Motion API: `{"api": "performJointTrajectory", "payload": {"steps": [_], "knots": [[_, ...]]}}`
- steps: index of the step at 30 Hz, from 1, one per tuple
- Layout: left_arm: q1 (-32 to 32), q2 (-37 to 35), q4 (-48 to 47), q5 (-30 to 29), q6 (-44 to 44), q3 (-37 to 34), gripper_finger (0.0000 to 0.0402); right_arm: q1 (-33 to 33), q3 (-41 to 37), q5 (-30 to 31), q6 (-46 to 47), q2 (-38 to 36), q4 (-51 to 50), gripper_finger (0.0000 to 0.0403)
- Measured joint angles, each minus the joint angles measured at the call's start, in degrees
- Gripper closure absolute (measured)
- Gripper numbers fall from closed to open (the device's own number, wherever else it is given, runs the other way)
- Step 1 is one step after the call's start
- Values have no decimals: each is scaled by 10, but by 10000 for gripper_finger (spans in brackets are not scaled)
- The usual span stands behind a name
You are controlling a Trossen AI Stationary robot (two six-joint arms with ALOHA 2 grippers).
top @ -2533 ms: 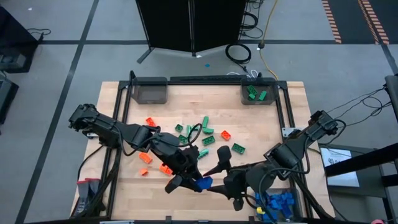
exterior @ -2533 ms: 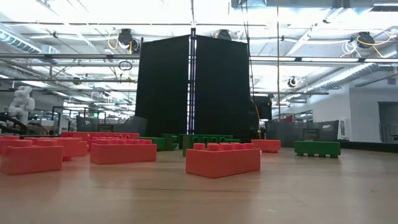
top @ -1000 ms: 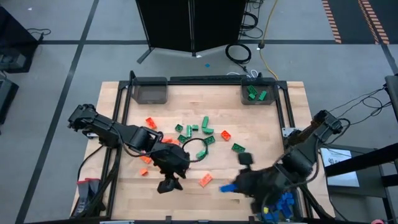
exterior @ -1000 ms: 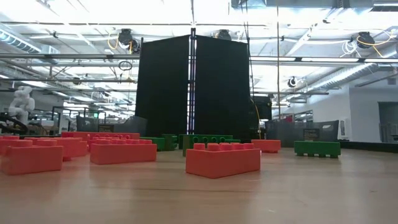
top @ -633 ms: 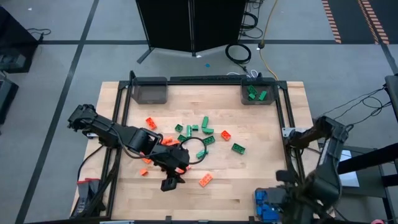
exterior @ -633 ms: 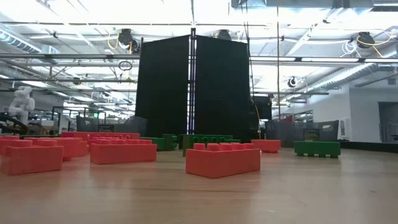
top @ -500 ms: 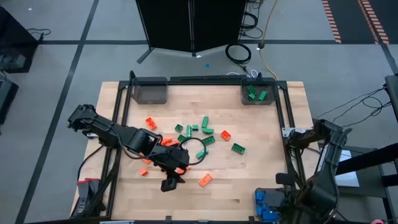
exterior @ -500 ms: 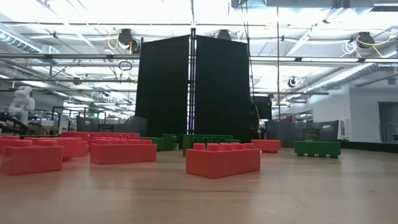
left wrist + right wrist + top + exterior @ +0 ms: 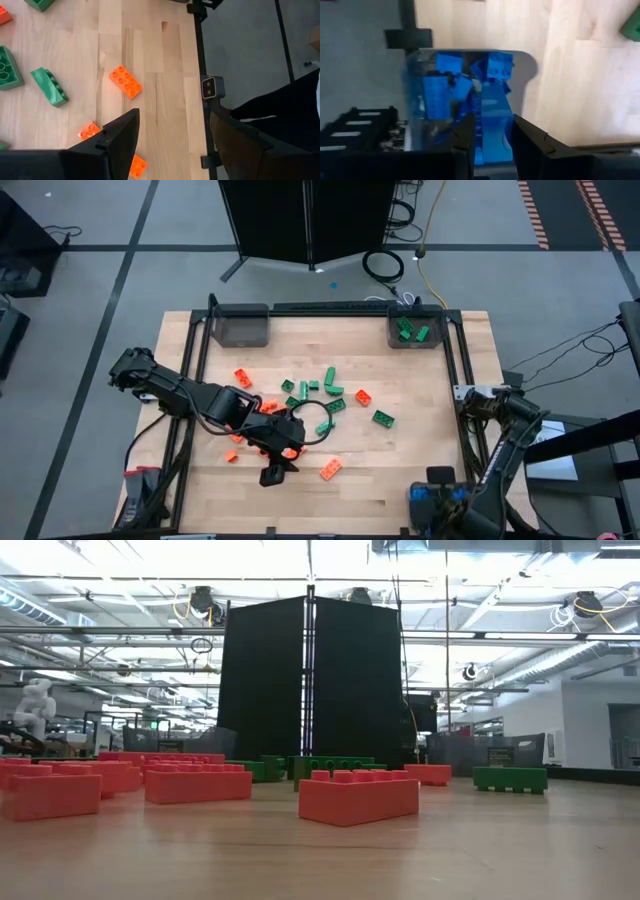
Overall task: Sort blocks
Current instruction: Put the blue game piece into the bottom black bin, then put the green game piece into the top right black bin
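Orange and green blocks scatter across the wooden table.

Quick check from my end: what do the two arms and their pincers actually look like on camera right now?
Both arms are dark, near-black jointed links. The left arm trails a looping black cable near its wrist and ends in the left pincer, two flat, wedge-shaped black fingers. The right arm is the same build; the right pincer has matching dark fingers with angular, stepped edges. No markings are legible on either.
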Motion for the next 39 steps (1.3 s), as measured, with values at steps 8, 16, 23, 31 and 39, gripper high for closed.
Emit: {"api": "performJointTrajectory", "payload": {"steps": [8,16,23,31,39], "knots": [[0,0,0,0,-1,0,157,-3,-12,-14,-17,-1,30,323],[0,0,0,-13,-1,0,157,1,-72,-57,-24,0,57,321],[0,0,0,-13,-2,-1,157,-4,-73,-43,-18,-9,65,233],[1,0,-21,-40,-6,-1,157,-4,-73,13,64,-89,64,184],[1,0,-83,-153,-98,-1,157,-77,-76,252,165,-191,-11,190]]}}
